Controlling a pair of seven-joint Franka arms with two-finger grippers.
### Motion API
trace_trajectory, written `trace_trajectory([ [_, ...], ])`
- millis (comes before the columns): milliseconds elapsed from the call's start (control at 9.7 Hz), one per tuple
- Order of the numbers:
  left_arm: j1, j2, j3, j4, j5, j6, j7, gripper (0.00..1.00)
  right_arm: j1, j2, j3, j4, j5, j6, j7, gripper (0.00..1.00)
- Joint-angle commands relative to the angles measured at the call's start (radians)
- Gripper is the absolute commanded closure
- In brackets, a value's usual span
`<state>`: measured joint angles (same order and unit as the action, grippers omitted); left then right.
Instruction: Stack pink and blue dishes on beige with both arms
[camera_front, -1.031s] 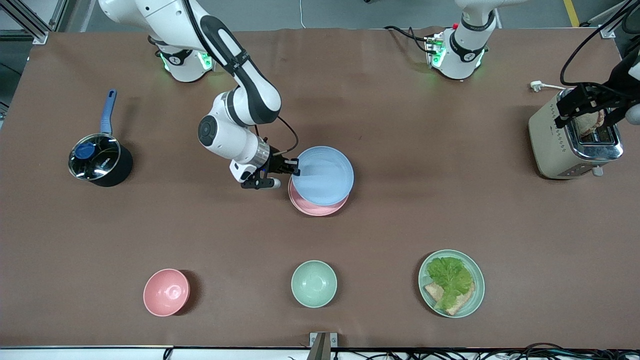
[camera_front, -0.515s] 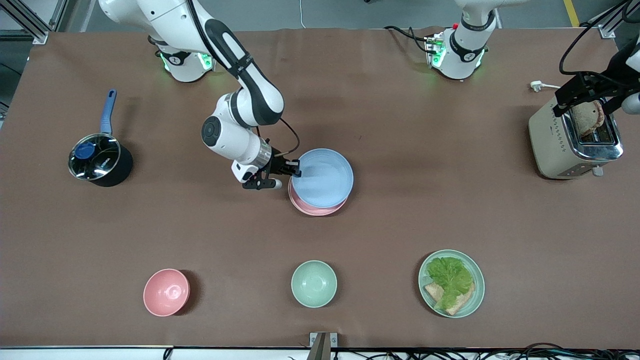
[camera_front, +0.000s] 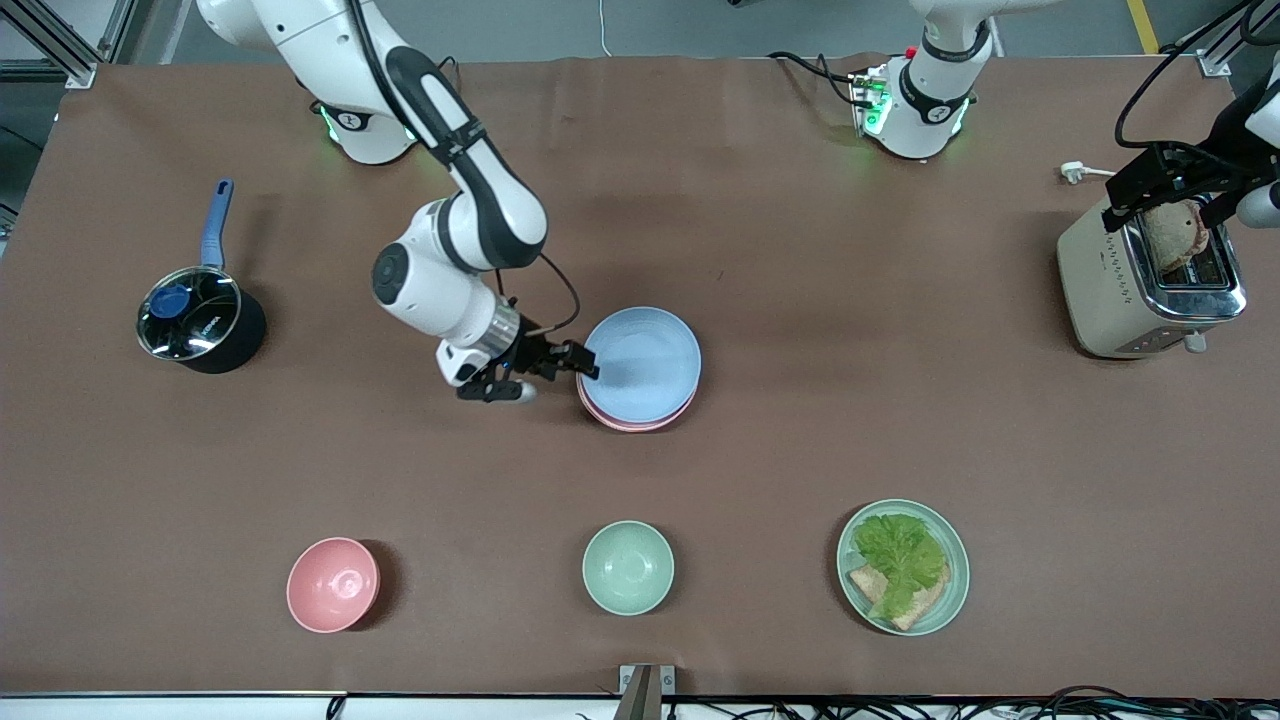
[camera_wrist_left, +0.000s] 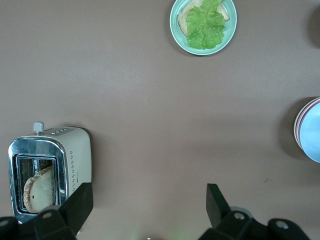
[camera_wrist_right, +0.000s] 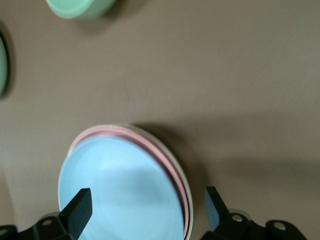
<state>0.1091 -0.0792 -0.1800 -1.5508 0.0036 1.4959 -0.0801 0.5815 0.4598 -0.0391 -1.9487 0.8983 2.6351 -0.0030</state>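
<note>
The pale blue plate (camera_front: 645, 362) lies on top of the pink plate (camera_front: 628, 426) in the middle of the table. Only the pink plate's rim shows. In the right wrist view the blue plate (camera_wrist_right: 120, 190) covers the pink plate (camera_wrist_right: 115, 131), and a thin rim of the beige plate (camera_wrist_right: 186, 192) shows under both. My right gripper (camera_front: 583, 362) is open at the stack's edge toward the right arm's end, its fingers (camera_wrist_right: 80, 207) spread over the blue plate. My left gripper (camera_front: 1168, 192) hangs open over the toaster (camera_front: 1110, 290), holding nothing (camera_wrist_left: 147, 210).
A slice of bread (camera_wrist_left: 40, 192) sits in the toaster slot. A lidded black pot (camera_front: 200, 322) stands toward the right arm's end. Nearer the front camera are a pink bowl (camera_front: 333, 584), a mint bowl (camera_front: 627, 567) and a mint plate with lettuce and bread (camera_front: 903, 567).
The blue plate has come down flat onto the pink plate. My right gripper has opened and the right arm has drawn back a little. The left gripper has shifted slightly over the toaster.
</note>
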Motion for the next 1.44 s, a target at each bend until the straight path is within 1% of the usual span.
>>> trace_trajectory([
  [0,0.004,0.006,0.002,-0.02,-0.017,-0.009,0.013,0.0,-0.008,-0.125,-0.039,-0.089,-0.019,-0.018,-0.011,0.0],
  [103,0.006,0.006,0.004,-0.02,-0.019,-0.009,0.013,0.0,-0.009,-0.186,-0.071,-0.135,-0.066,-0.036,-0.011,0.0],
  [206,0.006,0.007,0.004,-0.02,-0.019,-0.009,0.013,0.0,-0.012,-0.225,-0.123,-0.137,-0.157,-0.111,-0.011,0.0],
  [309,0.006,0.009,0.004,-0.02,-0.019,-0.009,0.011,0.0,-0.012,-0.257,-0.184,-0.107,-0.297,-0.223,-0.009,0.0],
  [412,0.004,0.009,0.004,-0.02,-0.019,-0.009,0.01,0.0,-0.008,-0.268,-0.244,-0.067,-0.394,-0.315,-0.008,0.0],
  [619,0.004,0.007,0.004,-0.02,-0.019,-0.009,0.011,0.0,-0.061,-0.318,-0.278,0.009,-0.584,-0.464,-0.003,0.0],
  [722,0.004,0.006,0.002,-0.018,-0.019,-0.009,0.013,0.0,-0.08,-0.341,-0.289,0.039,-0.667,-0.521,0.003,0.0],
  [825,0.004,0.004,0.001,-0.02,-0.021,-0.009,0.017,0.0,-0.109,-0.357,-0.292,0.101,-0.772,-0.59,0.026,0.0],
  [928,0.001,0.004,0.0,-0.02,-0.022,-0.011,0.023,0.0,-0.127,-0.356,-0.292,0.19,-0.862,-0.66,0.037,0.0],
  [1031,0.001,0.003,0.0,-0.02,-0.042,-0.013,0.026,0.0,-0.164,-0.351,-0.292,0.294,-0.924,-0.744,0.037,0.0],
  [1134,0.003,0.002,0.0,-0.02,-0.059,-0.019,0.028,0.0,-0.219,-0.349,-0.286,0.373,-0.962,-0.812,0.032,0.0],
  [1237,0.003,0.001,0.002,-0.02,-0.059,-0.025,0.026,0.0,-0.314,-0.351,-0.262,0.442,-0.963,-0.864,0.031,0.0],
  [1340,0.003,0.002,0.002,-0.02,-0.057,-0.025,0.026,0.0,-0.415,-0.363,-0.193,0.471,-0.954,-0.938,0.046,0.0],
])
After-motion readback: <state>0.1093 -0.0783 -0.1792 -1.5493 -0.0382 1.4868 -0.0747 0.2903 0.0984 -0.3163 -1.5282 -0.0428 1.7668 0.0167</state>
